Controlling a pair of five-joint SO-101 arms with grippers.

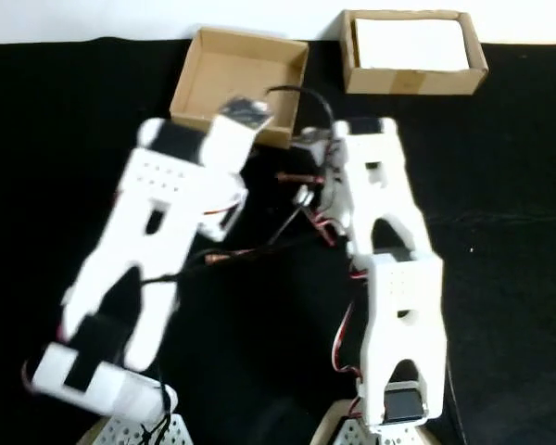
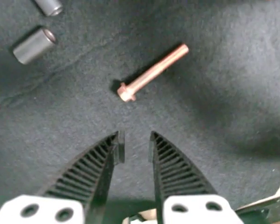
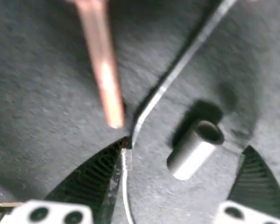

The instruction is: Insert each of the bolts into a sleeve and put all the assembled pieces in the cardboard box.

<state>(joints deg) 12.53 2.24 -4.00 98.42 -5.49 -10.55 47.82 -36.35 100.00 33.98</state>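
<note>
We saw the left gripper narrowly parted and empty, a copper bolt lying on the black cloth just ahead. The right gripper gaped wide, a grey sleeve lying ungripped between its fingers.

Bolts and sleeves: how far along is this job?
Nothing looks done: the bolt by the left gripper lies bare, apart from two sleeves. In hand: the right gripper hangs open over a loose sleeve, a bolt beside it. What shows of the cardboard box looks empty, so all assembling and boxing is left.
</note>
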